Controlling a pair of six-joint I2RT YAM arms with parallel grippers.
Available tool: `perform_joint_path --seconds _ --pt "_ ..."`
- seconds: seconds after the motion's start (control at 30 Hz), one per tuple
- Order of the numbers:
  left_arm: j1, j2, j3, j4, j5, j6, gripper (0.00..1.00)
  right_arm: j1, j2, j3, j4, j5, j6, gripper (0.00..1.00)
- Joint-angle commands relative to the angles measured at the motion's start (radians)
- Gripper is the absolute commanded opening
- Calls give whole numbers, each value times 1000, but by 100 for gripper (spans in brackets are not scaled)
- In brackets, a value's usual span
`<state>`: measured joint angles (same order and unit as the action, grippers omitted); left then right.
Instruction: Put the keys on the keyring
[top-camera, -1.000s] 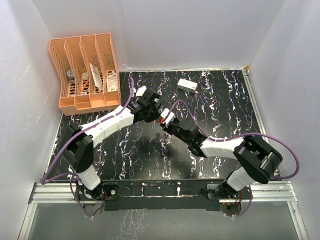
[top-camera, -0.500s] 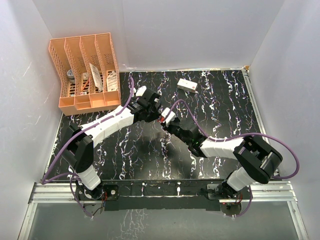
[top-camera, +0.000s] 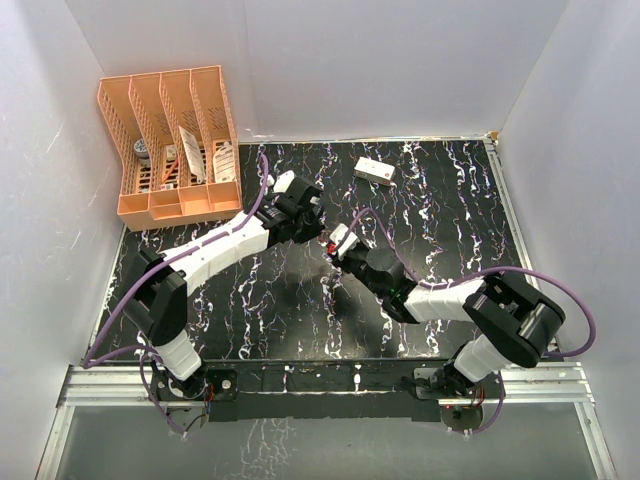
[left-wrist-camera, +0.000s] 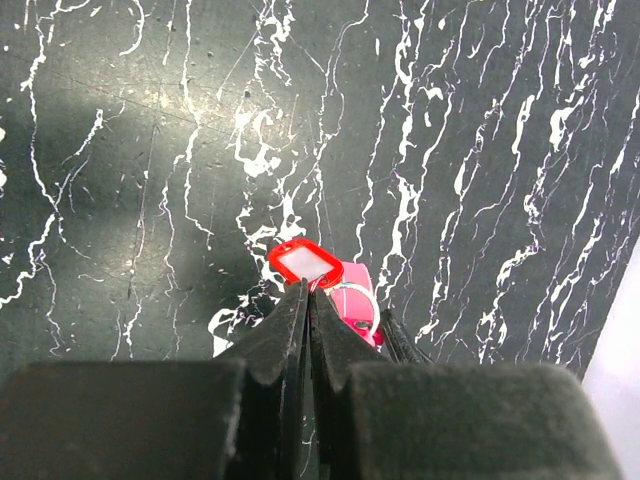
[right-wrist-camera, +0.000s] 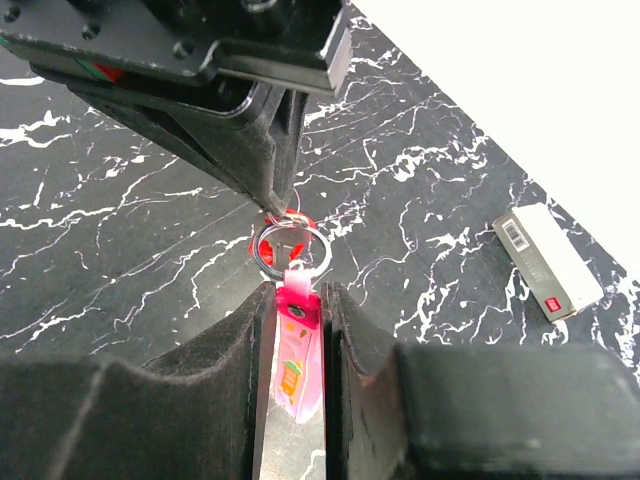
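My right gripper (right-wrist-camera: 298, 290) is shut on the slim pink tag (right-wrist-camera: 297, 352) of the keyring. The thin metal ring (right-wrist-camera: 290, 243) stands just beyond its fingertips. My left gripper (left-wrist-camera: 308, 288) is shut, and the red-headed key (left-wrist-camera: 302, 262) sits at its tips. That key lies against the ring in the right wrist view (right-wrist-camera: 292, 218). The pink tag also shows in the left wrist view (left-wrist-camera: 358, 290). In the top view the left gripper (top-camera: 316, 226) and right gripper (top-camera: 333, 245) meet tip to tip above mid-table. The pale metal key is out of view.
A white rectangular box with red marks (top-camera: 374, 171) lies at the back of the black marbled table (top-camera: 450, 230); it also shows in the right wrist view (right-wrist-camera: 547, 262). An orange file organizer (top-camera: 170, 150) stands at the back left. White walls enclose the table.
The right gripper has shifted slightly right and nearer with the tag. The left gripper has barely moved. Both stay shut.
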<state>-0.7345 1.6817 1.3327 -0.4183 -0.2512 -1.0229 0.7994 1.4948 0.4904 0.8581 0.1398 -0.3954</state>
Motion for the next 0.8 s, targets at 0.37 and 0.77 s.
perform_joint_path --seconds 0.37,0.77 --pt "-3 -26 -30 22 -11 -22 0 4 32 -51 299 52 -89 0" --pt "-4 -31 -32 32 -7 -32 0 4 27 -52 304 67 -101 0"
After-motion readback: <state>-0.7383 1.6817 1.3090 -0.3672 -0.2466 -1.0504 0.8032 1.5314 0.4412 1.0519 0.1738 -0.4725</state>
